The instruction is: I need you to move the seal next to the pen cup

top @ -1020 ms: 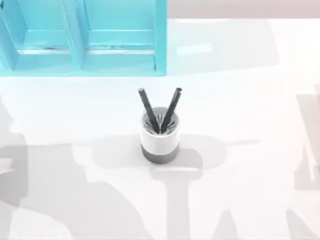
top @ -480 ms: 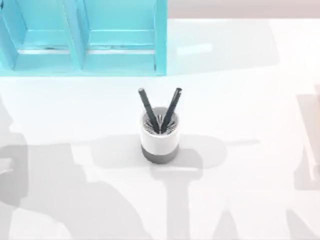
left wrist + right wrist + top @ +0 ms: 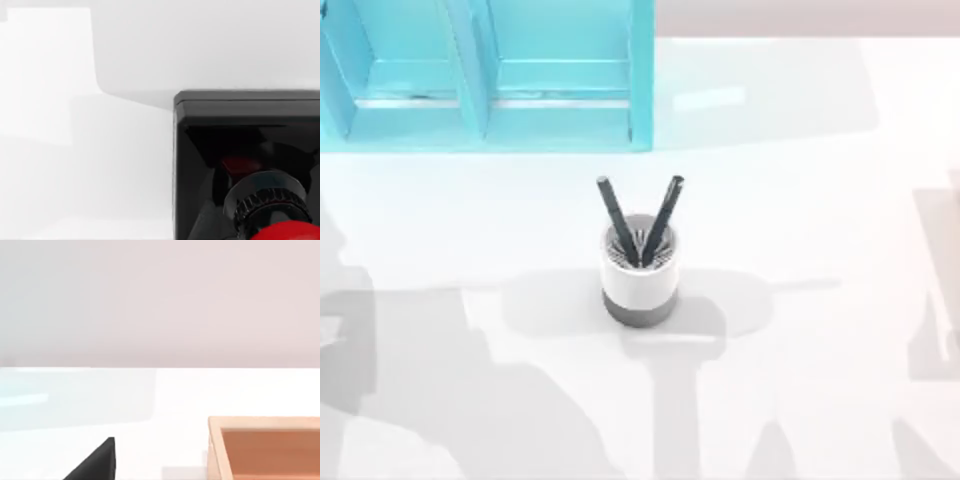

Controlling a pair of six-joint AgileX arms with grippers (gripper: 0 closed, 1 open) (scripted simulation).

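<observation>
The pen cup [image 3: 638, 275], white with a grey bottom band and two dark pens spread in a V, stands upright at the middle of the table in the top view. In the left wrist view the seal [image 3: 250, 150] sits very close to the camera on the white table. Its black square base and a black ribbed collar show, with the edge of its glossy red knob [image 3: 287, 232] cut off by the frame. No fingers show around the seal. Arm shadows fall across the table near the left and right edges of the top view.
A turquoise shelf unit [image 3: 485, 75] stands along the back left of the table. The right wrist view shows a shallow wooden tray [image 3: 215, 445] on the table and a black wedge-shaped thing [image 3: 97, 462] nearby.
The shadow on the left side of the table has shifted slightly. The pen cup has not moved.
</observation>
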